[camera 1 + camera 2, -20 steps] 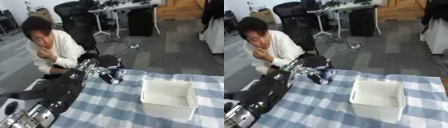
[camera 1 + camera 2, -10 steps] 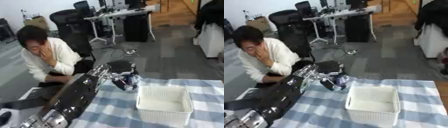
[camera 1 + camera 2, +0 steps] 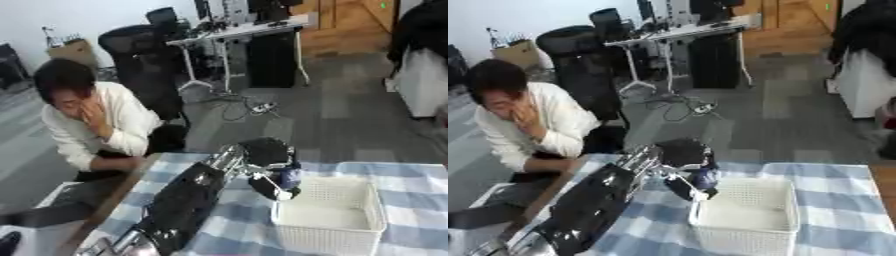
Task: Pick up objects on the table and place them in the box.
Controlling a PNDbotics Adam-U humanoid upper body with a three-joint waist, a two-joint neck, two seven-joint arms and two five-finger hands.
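My left arm reaches in from the lower left across the blue-and-white checked table (image 3: 420, 197). Its black left hand (image 3: 265, 155) is curled round a small dark blue object (image 3: 290, 177), held in the air at the near-left rim of the white slatted box (image 3: 331, 216). The box stands on the right half of the table and its inside looks bare. The same hand (image 3: 682, 156) and blue object (image 3: 706, 178) show beside the box (image 3: 745, 216) in the right eye view. My right hand is nowhere in either view.
A person in a white top (image 3: 96, 125) crouches beyond the table's far left edge, not touching anything on it. Office chairs (image 3: 144, 55) and a desk (image 3: 241, 32) stand far behind. Checked cloth lies open to the right of the box.
My left hand has carried the blue object rightward, from well left of the box up to its left rim. The camera has also tilted, shifting the whole scene.
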